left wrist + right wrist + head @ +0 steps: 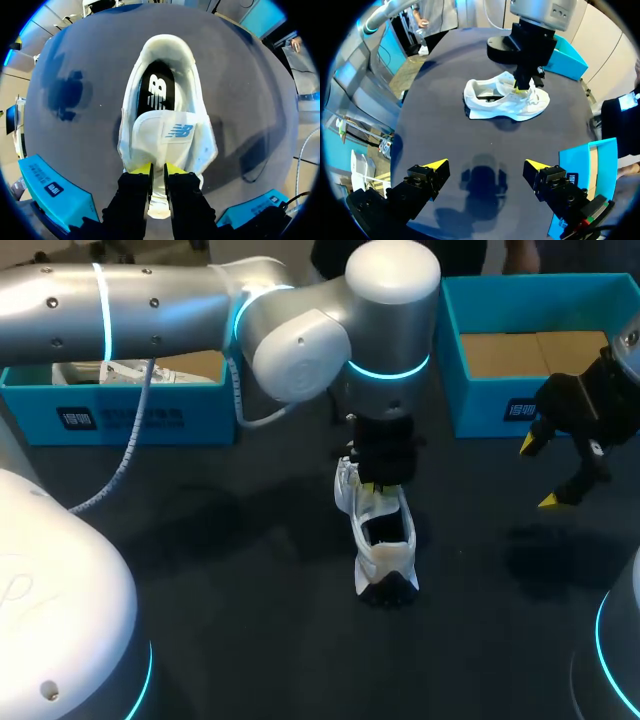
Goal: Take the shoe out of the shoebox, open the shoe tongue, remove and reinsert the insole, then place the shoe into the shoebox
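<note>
A white shoe (381, 540) stands upright on the dark table, heel toward the front edge. Its tongue (170, 131) is lifted, and a black insole (157, 92) shows inside. My left arm reaches across from the left, and its gripper (378, 486) (158, 171) is shut on the tongue's lower part. In the right wrist view the shoe (505, 104) lies ahead with the left gripper (522, 86) on it. My right gripper (540, 474) (486, 166) hangs open over the table's right side, well away from the shoe, with nothing in it.
A blue shoebox (130, 412) at the back left holds another white shoe (125, 371). A second blue shoebox (470, 390) with a brown floor stands at the back right, just behind my right gripper.
</note>
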### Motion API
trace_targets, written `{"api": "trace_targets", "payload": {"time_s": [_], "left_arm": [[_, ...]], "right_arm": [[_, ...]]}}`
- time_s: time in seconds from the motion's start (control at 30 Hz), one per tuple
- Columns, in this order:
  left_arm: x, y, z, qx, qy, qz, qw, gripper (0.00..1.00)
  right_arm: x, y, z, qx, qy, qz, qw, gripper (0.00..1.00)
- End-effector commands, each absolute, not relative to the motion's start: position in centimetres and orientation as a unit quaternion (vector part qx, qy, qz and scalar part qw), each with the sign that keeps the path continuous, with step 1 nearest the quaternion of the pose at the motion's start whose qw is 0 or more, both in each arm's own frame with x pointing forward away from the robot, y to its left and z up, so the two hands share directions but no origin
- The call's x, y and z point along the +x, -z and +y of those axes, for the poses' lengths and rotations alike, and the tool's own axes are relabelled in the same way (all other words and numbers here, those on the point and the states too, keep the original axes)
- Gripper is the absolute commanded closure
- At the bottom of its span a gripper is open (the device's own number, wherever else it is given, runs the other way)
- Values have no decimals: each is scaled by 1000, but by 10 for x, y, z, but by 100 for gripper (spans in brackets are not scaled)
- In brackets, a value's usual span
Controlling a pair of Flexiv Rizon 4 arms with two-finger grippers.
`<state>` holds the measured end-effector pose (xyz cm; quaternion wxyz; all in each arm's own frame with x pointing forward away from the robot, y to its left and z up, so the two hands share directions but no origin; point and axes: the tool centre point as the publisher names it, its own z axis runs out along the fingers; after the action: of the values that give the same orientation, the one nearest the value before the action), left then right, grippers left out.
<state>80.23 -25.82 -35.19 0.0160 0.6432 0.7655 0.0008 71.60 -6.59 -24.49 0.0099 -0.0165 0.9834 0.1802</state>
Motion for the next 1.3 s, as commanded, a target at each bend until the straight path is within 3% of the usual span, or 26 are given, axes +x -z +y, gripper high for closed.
{"api": "trace_targets", "payload": {"time_s": [0.03, 0.8, 1.3], "left_arm": [[804, 353, -262, 644, -2, 764, 21, 85], [796, 361, -262, 635, 13, 772, 15, 83], [783, 312, -248, 619, 36, 784, 37, 78]], "right_arm": [[716, 246, -65, -16, -179, 984, 10, 0], [716, 246, -65, -16, -179, 984, 10, 0], [716, 246, -65, -16, -179, 984, 10, 0]]}}
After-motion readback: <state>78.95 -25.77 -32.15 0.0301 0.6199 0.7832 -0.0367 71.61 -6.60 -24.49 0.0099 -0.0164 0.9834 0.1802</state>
